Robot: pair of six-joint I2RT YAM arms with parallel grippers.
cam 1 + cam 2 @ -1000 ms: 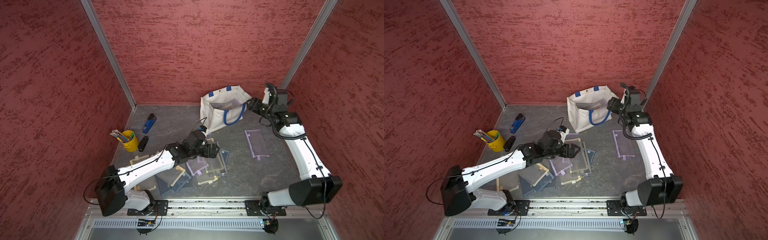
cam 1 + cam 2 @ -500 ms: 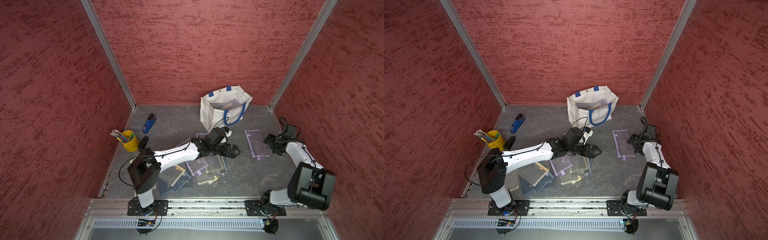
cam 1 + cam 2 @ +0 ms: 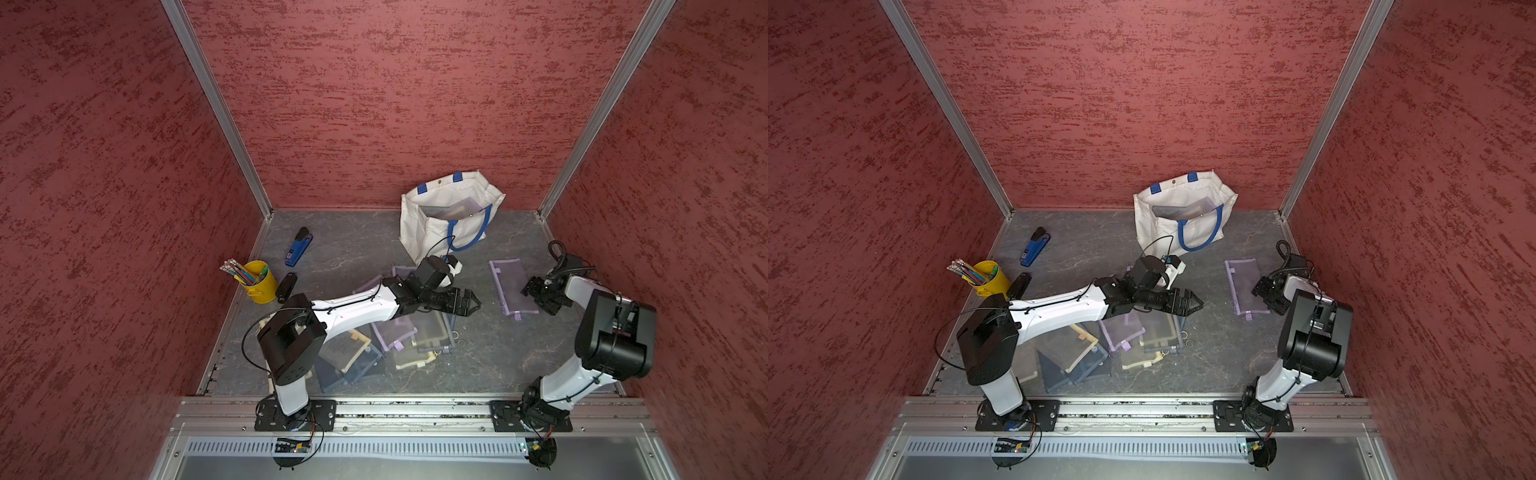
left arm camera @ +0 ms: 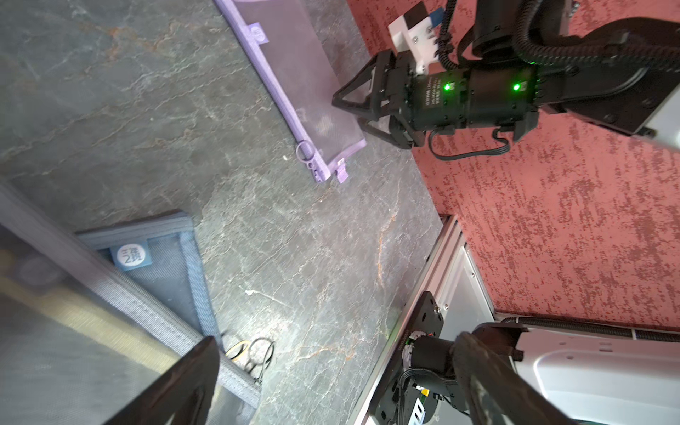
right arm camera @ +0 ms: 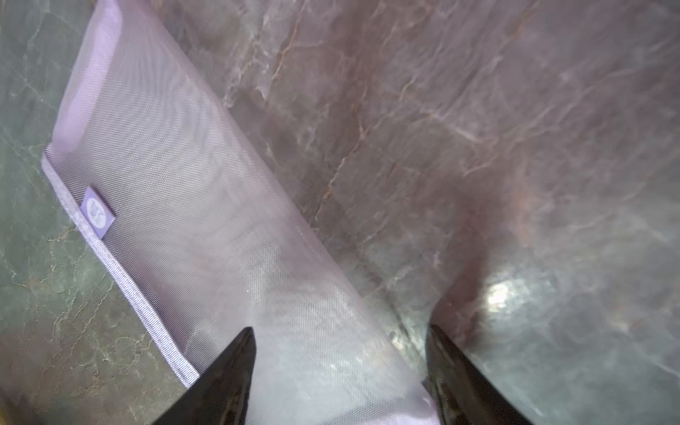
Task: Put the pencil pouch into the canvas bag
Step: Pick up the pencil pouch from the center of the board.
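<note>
Right of centre, your right gripper (image 3: 527,290) straddles the edge of the pencil pouch (image 3: 509,282), jaws apart, placed to pinch it. Your left gripper (image 3: 473,305) hangs open, empty.

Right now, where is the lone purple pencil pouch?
In both top views the purple pencil pouch lies flat on the table's right side, nearer than the canvas bag and apart from the pouch pile, with the right gripper at its outer edge.
</note>
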